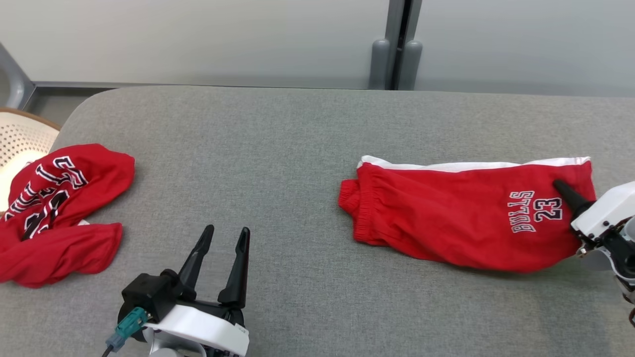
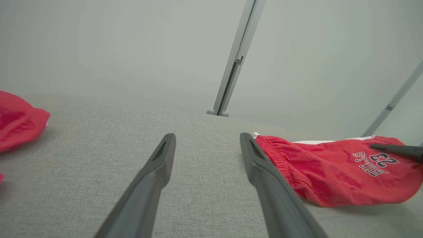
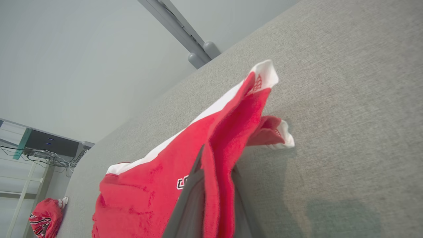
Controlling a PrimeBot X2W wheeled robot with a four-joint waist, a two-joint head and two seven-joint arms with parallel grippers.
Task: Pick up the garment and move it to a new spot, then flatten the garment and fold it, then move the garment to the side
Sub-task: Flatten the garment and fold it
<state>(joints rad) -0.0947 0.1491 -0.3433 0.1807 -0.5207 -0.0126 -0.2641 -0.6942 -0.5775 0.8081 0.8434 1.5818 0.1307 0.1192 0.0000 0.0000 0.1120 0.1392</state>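
Observation:
The garment [image 1: 461, 213] is a pair of red shorts with a white side stripe and "BULLS 23" print, folded and lying at the right of the grey table [image 1: 278, 148]. My right gripper [image 1: 563, 188] is shut on the garment's right end; in the right wrist view the red cloth [image 3: 228, 138] is pinched between the two dark fingers [image 3: 188, 195] and lifted off the table. The left wrist view shows the garment [image 2: 333, 168] to the right. My left gripper [image 1: 225, 235] stands open over bare table at the lower left, its fingers [image 2: 155, 172] apart with nothing between them.
A second red garment [image 1: 54, 208] with dark lettering lies crumpled at the table's left edge. A white perforated basket [image 1: 20, 144] stands off the table at the far left. A grey wall and post [image 1: 394, 44] rise behind the table.

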